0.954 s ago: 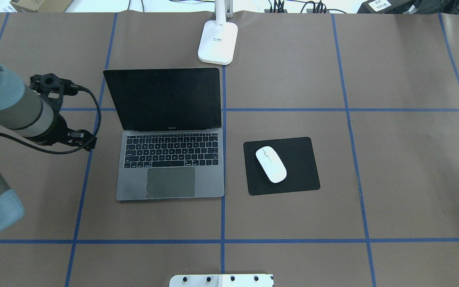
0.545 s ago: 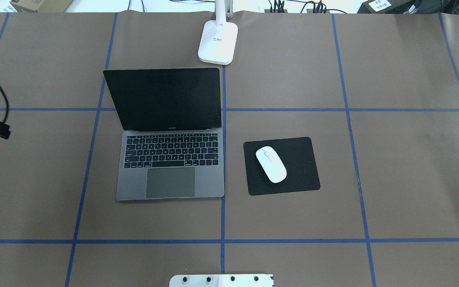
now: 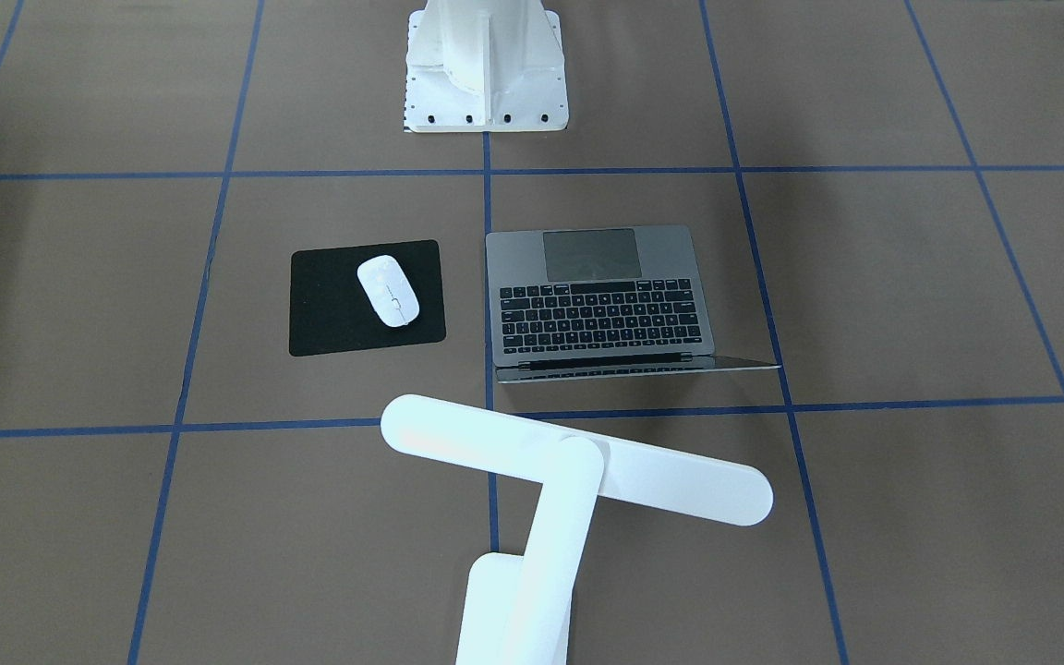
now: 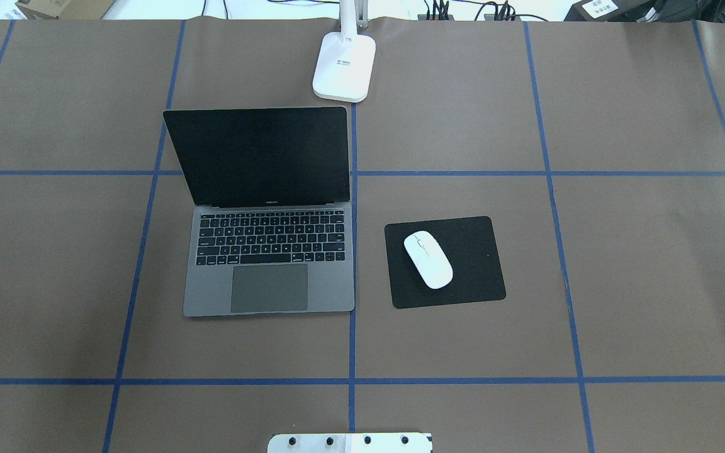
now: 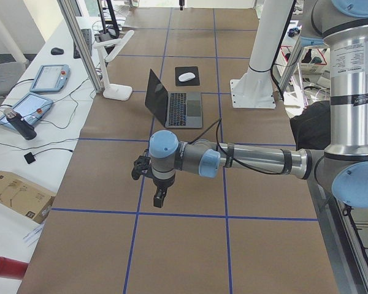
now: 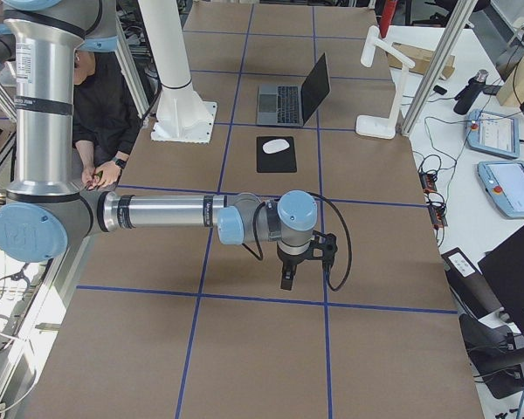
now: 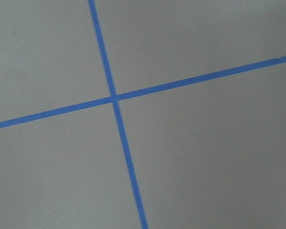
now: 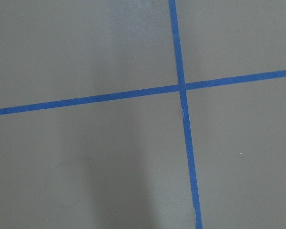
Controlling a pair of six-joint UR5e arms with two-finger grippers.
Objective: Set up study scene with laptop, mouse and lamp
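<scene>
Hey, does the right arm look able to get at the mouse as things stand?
Probably yes. The mouse lies uncovered on the black mat, the laptop stands beyond it, and only bare table separates it from the right gripper.

From overhead, the lamp point(image 4: 344, 65) is cut off at 12 o'clock, so only its base and a stub of its arm show. In the front-facing view its base runs off the edge at 6 o'clock. The left claw point(image 5: 159, 198) and right claw point(image 6: 286, 279) appear only in the side views, their jaws wide open.
</scene>
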